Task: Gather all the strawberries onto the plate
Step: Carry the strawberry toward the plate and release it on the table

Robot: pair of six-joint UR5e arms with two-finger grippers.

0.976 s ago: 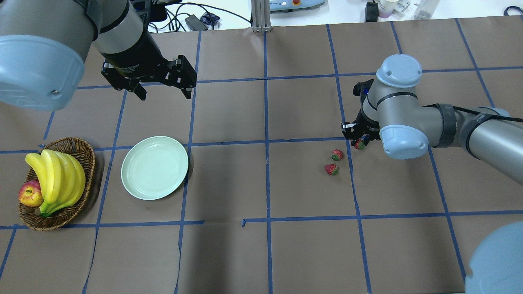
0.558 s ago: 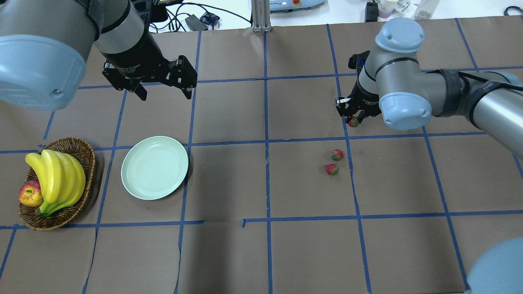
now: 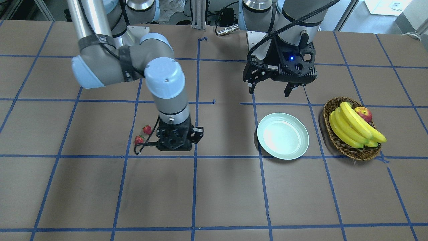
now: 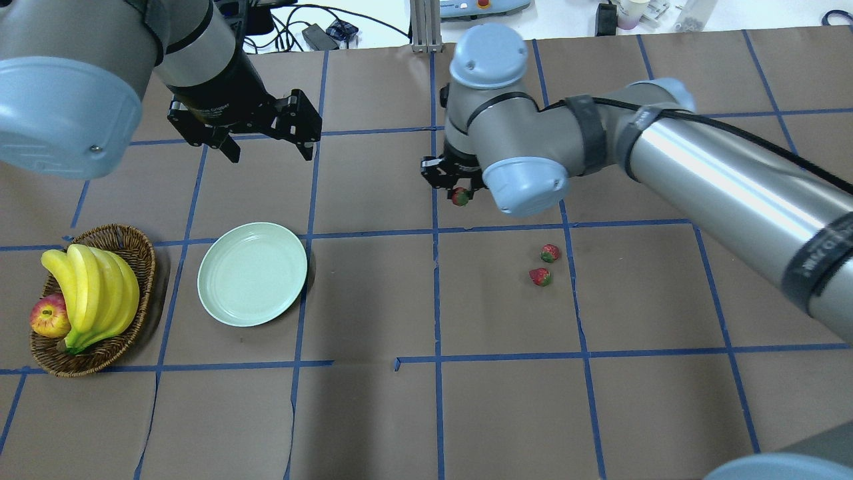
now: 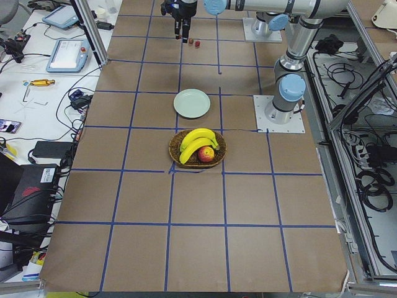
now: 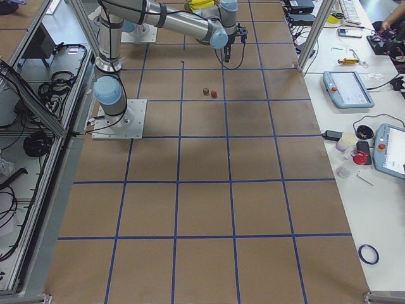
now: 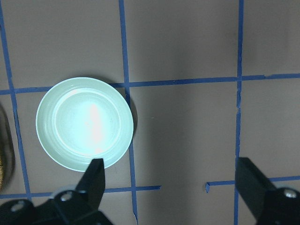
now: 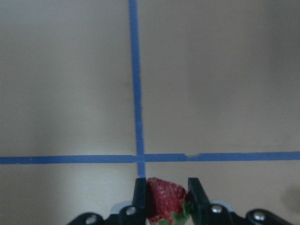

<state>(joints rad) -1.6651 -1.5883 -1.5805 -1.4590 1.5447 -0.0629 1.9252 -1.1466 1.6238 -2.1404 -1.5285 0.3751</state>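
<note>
In the overhead view the right gripper (image 4: 460, 191) hangs over the table (image 4: 373, 413) near its middle, jaws clamped on the held strawberry (image 4: 460, 197). The bare plate (image 4: 252, 273) lies well apart at about 8 o'clock from it, and the 2 loose strawberries (image 4: 550, 253) (image 4: 540, 276) sit together at about 4 o'clock. The left gripper (image 4: 270, 152) hovers at 12 o'clock of the plate, fingers spread on nothing, so the carry is best run straight toward 8 o'clock, clear of that arm. In the front-facing view the right gripper's body hides the berry. The plate sits at 3 o'clock from it and the basket (image 3: 351, 152) at 3 o'clock of the plate, so the move should stop at the plate's middle, short of the basket. In both side views the gripper is too small to judge the hold. The left wrist view shows the plate toward 9 o'clock with nothing in it, and that gripper's fingers (image 7: 96, 178) wide apart at 6 o'clock. In the right wrist view, at 6 o'clock, the 2 fingers (image 8: 194, 194) pinch the berry by its sides. The hold looks narrow, so a steady squeeze and no jerks seem wise. Lowering to just above the plate's centre before opening should help, since a round berry could roll over the shallow rim.
</note>
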